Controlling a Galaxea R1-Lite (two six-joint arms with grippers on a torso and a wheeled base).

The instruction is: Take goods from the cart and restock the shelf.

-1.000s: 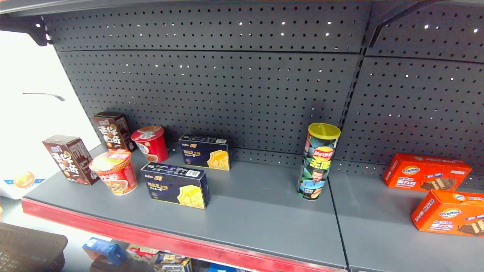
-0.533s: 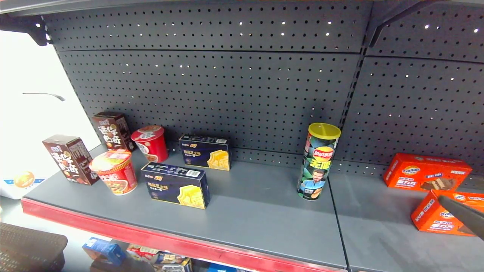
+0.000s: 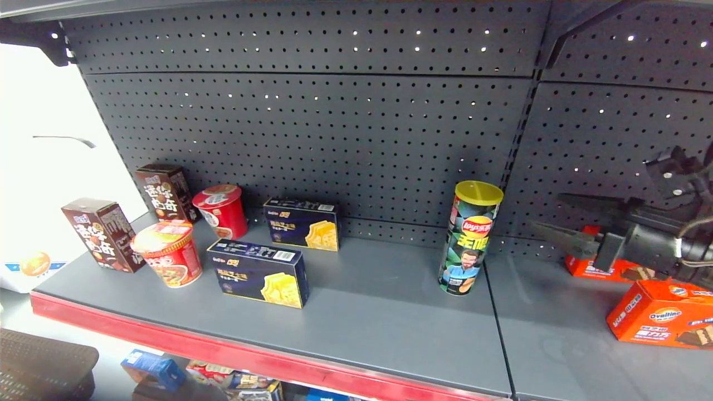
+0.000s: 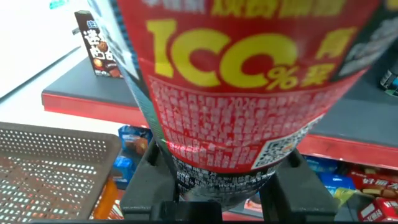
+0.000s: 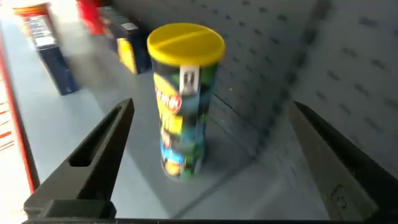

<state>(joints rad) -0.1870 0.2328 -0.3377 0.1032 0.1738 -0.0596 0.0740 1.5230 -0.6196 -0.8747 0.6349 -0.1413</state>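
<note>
Dark perforated panelling (image 3: 334, 139) backs a grey shelf (image 3: 379, 328) with a red front edge. Low at the far left, below the shelf's level, sits a brown mesh basket (image 3: 44, 362). The left wrist view shows it beneath the left gripper (image 4: 224, 186), whose jaws are clamped on either side of the base of a red canister (image 4: 239, 87) with yellow lettering, held in front of the red shelf edge. On the shelf's left end two brown boxes stand upright, one at the front (image 3: 103, 234) and one at the back (image 3: 167, 192). Just beside each is a red noodle cup, front (image 3: 167, 253) and back (image 3: 223, 210). Next come two dark blue boxes, one forward (image 3: 259, 273) and one against the panelling (image 3: 302, 224). Well apart from these, near the seam between shelf boards, a chips can (image 3: 469, 238) with a yellow lid stands upright. To its right the right gripper (image 3: 547, 211) hangs above the shelf with its fingers spread wide and pointing at the can, near it but not touching. Behind and beneath that arm lies an orange box (image 3: 590, 268), partly hidden, and a second orange box (image 3: 660, 312) rests nearer the front at the far right.
</note>
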